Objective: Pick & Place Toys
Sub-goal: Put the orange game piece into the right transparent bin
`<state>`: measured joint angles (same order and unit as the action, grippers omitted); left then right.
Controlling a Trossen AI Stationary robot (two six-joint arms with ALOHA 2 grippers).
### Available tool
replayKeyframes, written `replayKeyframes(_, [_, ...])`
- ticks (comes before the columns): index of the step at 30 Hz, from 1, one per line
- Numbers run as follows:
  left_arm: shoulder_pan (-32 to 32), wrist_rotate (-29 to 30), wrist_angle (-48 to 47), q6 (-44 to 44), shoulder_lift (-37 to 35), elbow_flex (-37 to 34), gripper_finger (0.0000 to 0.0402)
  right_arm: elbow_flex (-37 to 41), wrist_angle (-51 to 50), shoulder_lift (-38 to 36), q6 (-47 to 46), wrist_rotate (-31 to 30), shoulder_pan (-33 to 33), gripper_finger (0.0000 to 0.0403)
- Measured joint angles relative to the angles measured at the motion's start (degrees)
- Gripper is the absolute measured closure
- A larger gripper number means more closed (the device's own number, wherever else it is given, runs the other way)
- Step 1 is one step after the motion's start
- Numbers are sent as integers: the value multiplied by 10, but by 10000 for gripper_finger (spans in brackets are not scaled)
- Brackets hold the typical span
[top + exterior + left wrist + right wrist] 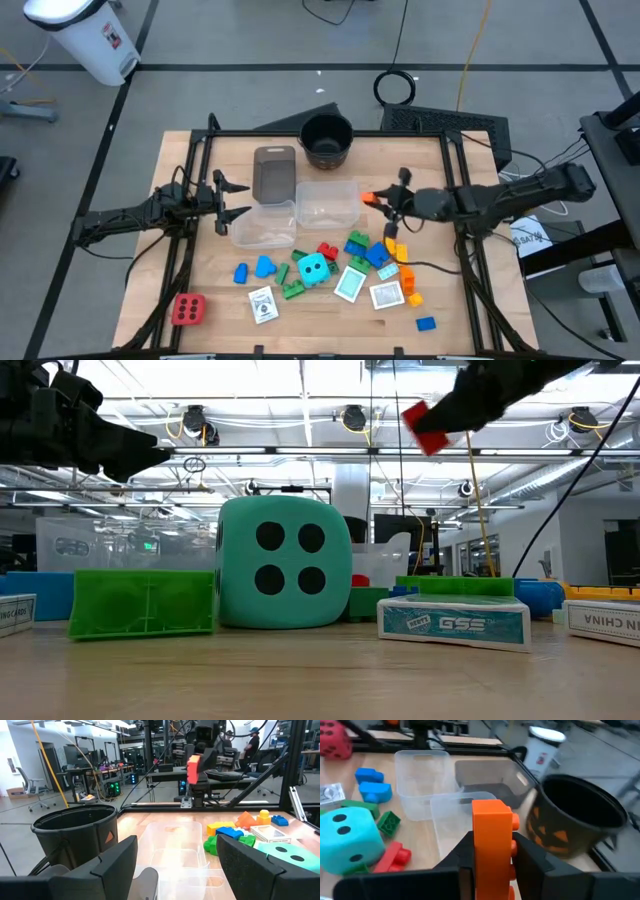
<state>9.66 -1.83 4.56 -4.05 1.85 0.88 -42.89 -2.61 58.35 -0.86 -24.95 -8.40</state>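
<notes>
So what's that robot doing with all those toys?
It's tidying toys. The right gripper is pinching an orange block up in the air, just beside the clear tubs and the black pot. The left gripper waits open on the other side of the tubs. Most toys still lie on the table.

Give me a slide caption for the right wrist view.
Right gripper holds an orange block above the clear tubs beside the black pot.

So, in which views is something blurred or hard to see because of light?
Right wrist view: the black pot and background look soft, while the orange block is sharp. Low view: ceiling lights backlight the arms into silhouettes. Left wrist view: glare on the clear tub.
</notes>
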Motion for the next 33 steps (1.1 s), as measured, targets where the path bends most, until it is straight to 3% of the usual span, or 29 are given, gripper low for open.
replayKeyframes(4, [0, 0, 0, 0, 0, 0, 128, 15, 127, 42, 65, 144, 59, 335])
replayKeyframes(6, [0, 0, 0, 0, 0, 0, 128, 16, 149, 58, 75, 184, 88, 335])
replayKeyframes(11, [0, 0, 0, 0, 0, 0, 128, 16, 131, 64, 49, 205, 141, 335])
replayKeyframes(16, [0, 0, 0, 0, 0, 0, 128, 17, 38, 11, -9, 205, 154, 335])
replayKeyframes(20, [0, 0, 0, 0, 0, 0, 128, 16, 67, 0, -9, 231, 156, 335])
replayKeyframes(25, [0, 0, 0, 0, 0, 0, 128, -24, 74, 92, 24, 298, 173, 335])
replayKeyframes(33, [0, 0, 0, 0, 0, 0, 128, -203, -26, 303, 95, 325, 198, 335])
